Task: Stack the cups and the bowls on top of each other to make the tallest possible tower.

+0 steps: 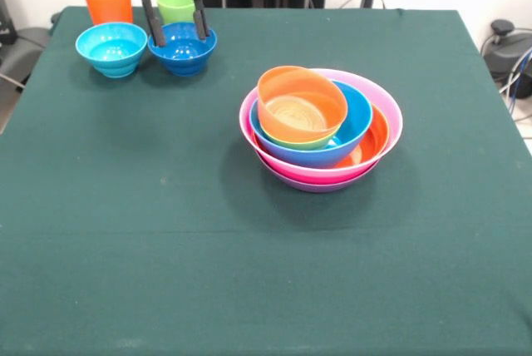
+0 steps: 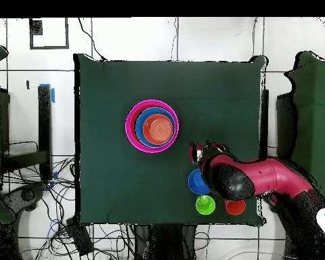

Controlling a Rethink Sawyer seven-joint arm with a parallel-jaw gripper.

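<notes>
Red and black arm's gripper [image 1: 174, 30] hangs over the far corner of the green-clothed table [image 1: 166, 231]. Its 2 dark fingers [image 1: 153, 19] stand apart, above and to the near side of the dark blue small glossy plastic bowl [image 1: 182, 50]; tips well above the bowl's rim, nothing clamped between them as far as the front view shows.

Lime green plastic tumbler [image 1: 175, 5] stands just behind that bowl, seen between the fingers. Light blue small glossy bowl [image 1: 111, 48] sits just beside the dark blue one, and the orange plastic tumbler [image 1: 109, 3] stands upright just behind it.

Multicoloured tower of nested bowls [image 1: 321, 127] sits near the table's middle, well apart from the gripper: purple and pink wide bowls lowest, then large orange, large blue, a small lime green rim, small orange bowl on top, tilted.

Overhead view: arm [image 2: 260, 177] covers part of the corner group.
</notes>
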